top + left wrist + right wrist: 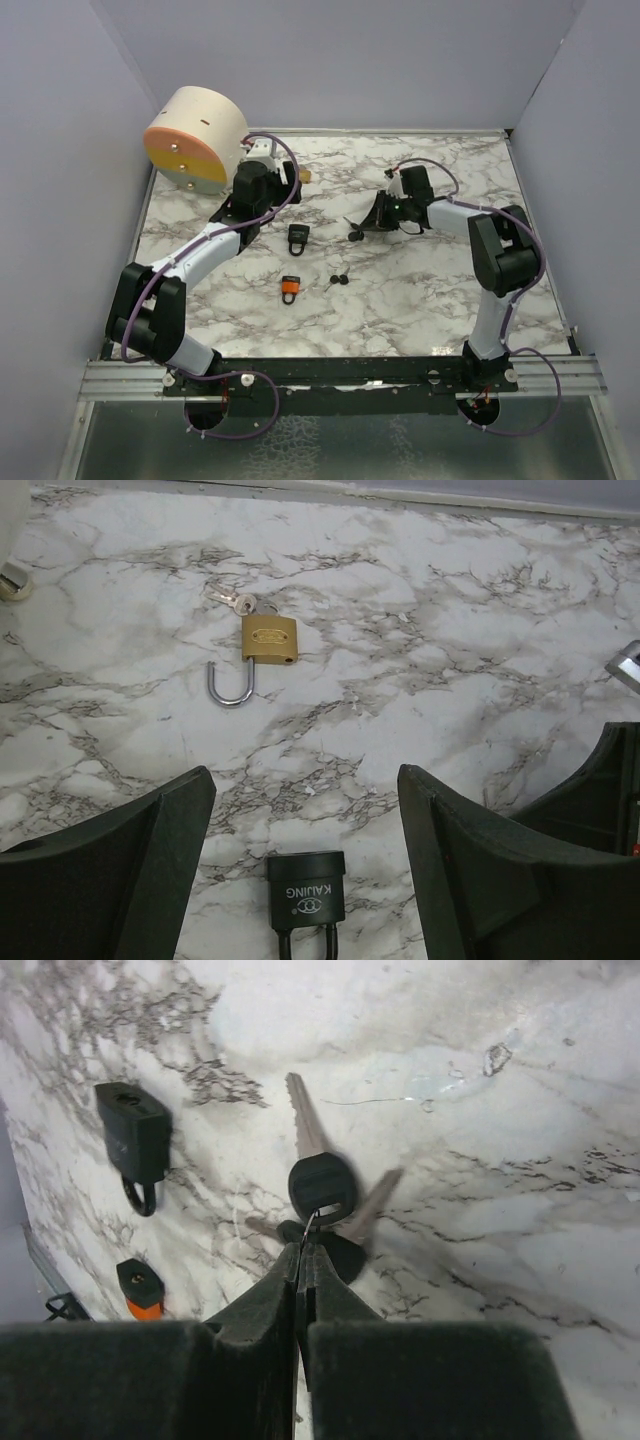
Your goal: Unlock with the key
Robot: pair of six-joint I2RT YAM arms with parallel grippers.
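Right claw [300,1257] is pinched fully together, its 2 fingers meeting on the thin wire ring of a bunch of keys [321,1186]. The black-headed keys fan out just ahead of the tips over the marble tabletop [480,1080] (whether they touch it or hang just clear I cannot tell). From above, this claw sits right of centre, apart from the black padlock [298,236].

Left claw [305,772] is spread wide and grips nothing. The black padlock lies flat on the tabletop well below its 2 fingers [130,870], touching neither, with its body away from the wrist camera and its shackle towards it. Further ahead lies a brass padlock [269,640] with its shackle swung open and a small key [236,601] at the end opposite the shackle. An orange padlock [290,289] lies nearer the arm bases, with 1 more pair of dark keys [338,281] just beside it on the right.
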